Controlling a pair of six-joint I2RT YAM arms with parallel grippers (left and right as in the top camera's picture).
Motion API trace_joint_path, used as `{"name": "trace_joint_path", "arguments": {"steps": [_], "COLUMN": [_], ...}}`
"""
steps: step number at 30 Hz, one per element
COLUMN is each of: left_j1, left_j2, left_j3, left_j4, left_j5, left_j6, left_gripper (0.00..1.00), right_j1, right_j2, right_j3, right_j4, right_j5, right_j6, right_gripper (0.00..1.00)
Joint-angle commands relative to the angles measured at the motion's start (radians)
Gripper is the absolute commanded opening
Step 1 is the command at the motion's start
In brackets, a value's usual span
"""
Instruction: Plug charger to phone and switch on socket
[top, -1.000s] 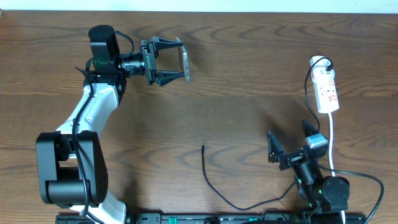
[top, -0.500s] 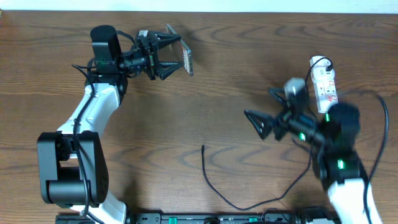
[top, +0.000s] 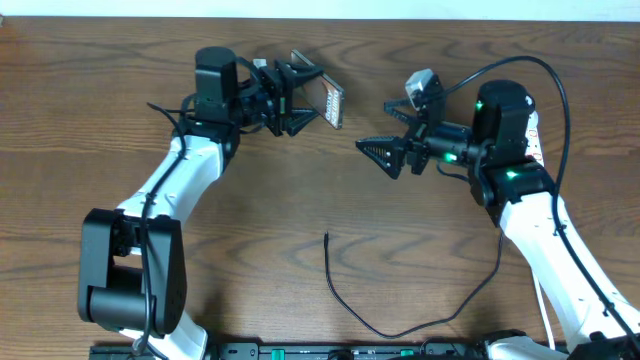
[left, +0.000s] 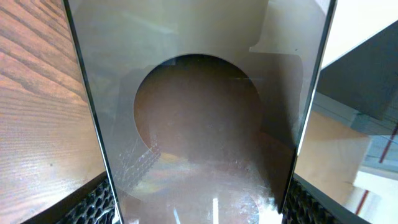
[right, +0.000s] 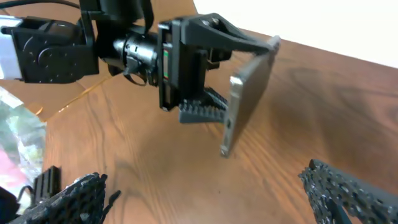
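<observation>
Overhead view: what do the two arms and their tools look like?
The left arm and right arm have white links, black joints and black cables. The left tool and right tool are black, each with two ribbed triangular fingers. Green lights glow on the right arm.

A dark brown wood-grain desk (top: 300, 190) fills the frame; a pale strip (top: 320, 8) runs along the top edge.

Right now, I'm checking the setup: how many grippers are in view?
2. The left gripper, top centre, grips the phone; the right gripper, open, faces it from the right.
</observation>
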Motion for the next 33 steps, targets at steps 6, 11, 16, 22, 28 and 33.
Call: {"name": "trace_joint_path", "arguments": {"steps": [6,11,16,22,28,33], "left_j1": [-0.073,-0.093,-0.109,-0.127,-0.133,-0.133], "left_j2": [-0.035,-0.035,-0.035,-0.035,-0.035,-0.035], "left_j3": [0.024,0.024,0.024,0.024,0.024,0.024], "left_j4": [0.009,0.009,0.011,0.068,0.100,0.100], "left_j5": [-0.033,-0.032,-0.026,0.005,0.019,0.021], "left_j6": [0.032,0.032,0.032,0.012,-0.006,-0.006], "left_gripper": [0.07,0.07,0.07,0.07,0.07,0.07], "right_j1": [0.013,0.013,0.013,0.013,0.013,0.034], "right_j2": [0.000,0.000,0.000,0.000,0.000,0.002], "right_j3": [0.026,0.026,0.026,0.026,0.026,0.025], "right_j4": [0.009,0.010,0.006,-0.010,-0.014,-0.063], "right_j5": [-0.026,-0.026,-0.027,0.060,0.135,0.211], "right_j6": [-0.022,-0.023,-0.022,0.047,0.149,0.176], "right_gripper": [0.99,0.99,0.99,0.99,0.99,0.99]}}
